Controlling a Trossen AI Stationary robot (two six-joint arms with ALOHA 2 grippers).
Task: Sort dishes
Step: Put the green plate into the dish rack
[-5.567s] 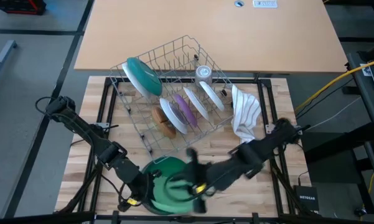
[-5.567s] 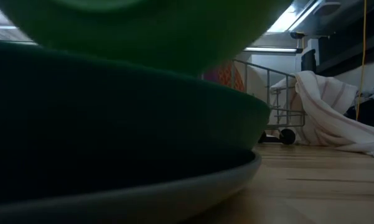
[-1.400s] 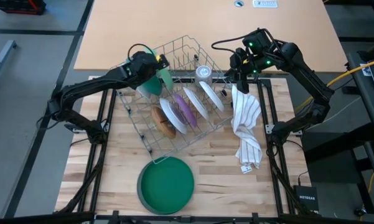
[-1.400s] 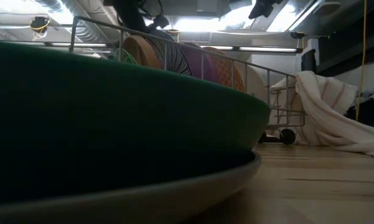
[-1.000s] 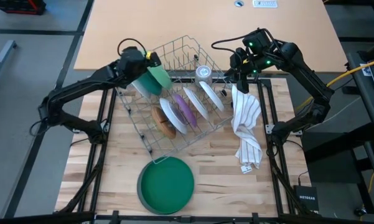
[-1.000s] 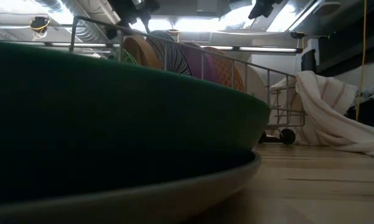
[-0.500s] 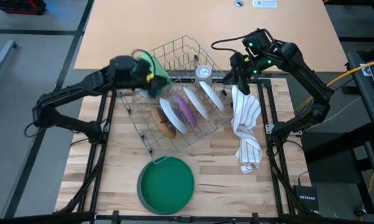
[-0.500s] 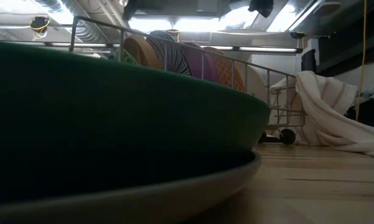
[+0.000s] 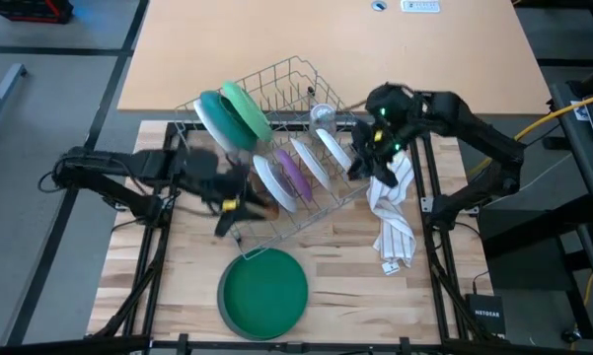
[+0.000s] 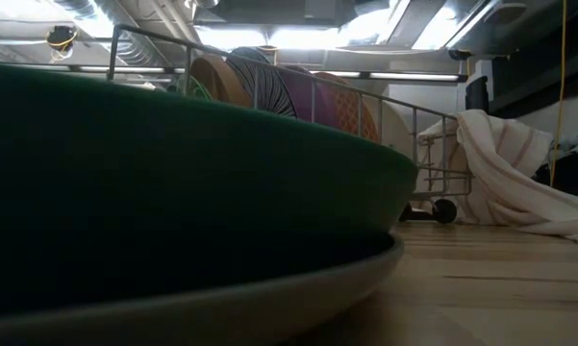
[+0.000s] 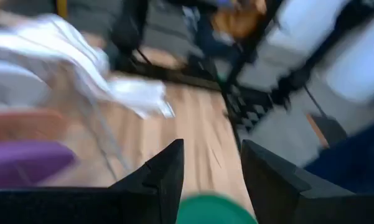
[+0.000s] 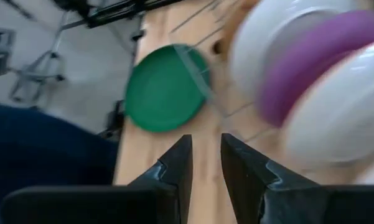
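Observation:
A grey wire rack (image 9: 276, 77) holds dishes on edge: a teal plate (image 9: 211, 120) and a green plate (image 9: 245, 110) at its far left, and a brown dish (image 9: 260, 193), white plates (image 9: 274, 182) and a purple one (image 9: 294, 170) in its near row. A dark green plate (image 9: 263, 293) lies on a grey plate (image 10: 269, 298) near the front edge. My left gripper (image 9: 227, 202) is open at the rack's near left side, holding nothing. My right gripper (image 9: 361, 168) is open beside the rack's right end, close to a white plate (image 9: 335, 150).
A white striped cloth (image 9: 390, 197) hangs over the rack's right end and trails onto the wooden table (image 9: 444, 286). A small clear dish (image 9: 323, 115) sits at the rack's far side. Bare wood lies to either side of the green plate.
My left gripper has left the rack's far left corner and swung toward the near edge. The green plate now stands on edge in the rack beside the teal one. My right gripper has moved from above the rack's far right corner toward its right end.

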